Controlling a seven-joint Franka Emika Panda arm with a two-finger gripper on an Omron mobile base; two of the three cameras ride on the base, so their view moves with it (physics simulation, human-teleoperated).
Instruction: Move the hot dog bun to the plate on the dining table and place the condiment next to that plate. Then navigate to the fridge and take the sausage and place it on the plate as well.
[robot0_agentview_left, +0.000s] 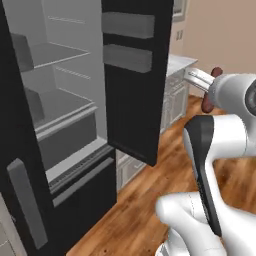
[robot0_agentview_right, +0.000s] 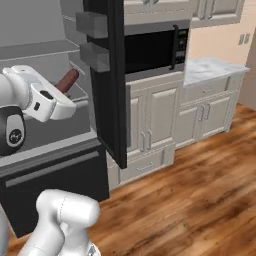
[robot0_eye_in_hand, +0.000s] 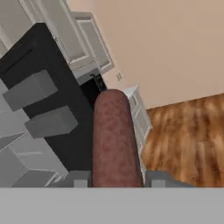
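Gripper: the gripper (robot0_eye_in_hand: 117, 178) is clamping the sausage (robot0_eye_in_hand: 114, 140) between its two fingers; in the hand view the fingertips are showing at both sides of the sausage's lower end, and the sausage is running up toward 12 o'clock.
Sausage: in the left base view the sausage (robot0_agentview_left: 210, 92) is sticking out above and below the gripper (robot0_agentview_left: 204, 82), at about 2 o'clock of the picture; in the right base view the sausage (robot0_agentview_right: 67, 81) is pointing up toward 1 o'clock from the gripper (robot0_agentview_right: 67, 95), and it is hanging in the air, touching no shelf.
Fridge: the fridge (robot0_agentview_left: 22, 165) is standing open, and its pale grey interior with shelves is showing at 10 o'clock in the left base view; the open fridge door (robot0_agentview_left: 135, 90) is standing between the interior and the arm.
Door bins: two grey door bins (robot0_agentview_left: 127, 42) are sitting one above the other on the inner side of the door.
Microwave: a black microwave (robot0_agentview_right: 155, 47) is sitting in the white cabinets (robot0_agentview_right: 155, 122) at 1 o'clock in the right base view.
Bench: a marble bench (robot0_agentview_right: 212, 70) is lying on the cabinets at 2 o'clock.
Floor: the wooden floor (robot0_agentview_right: 200, 200) is lying at 5 o'clock.
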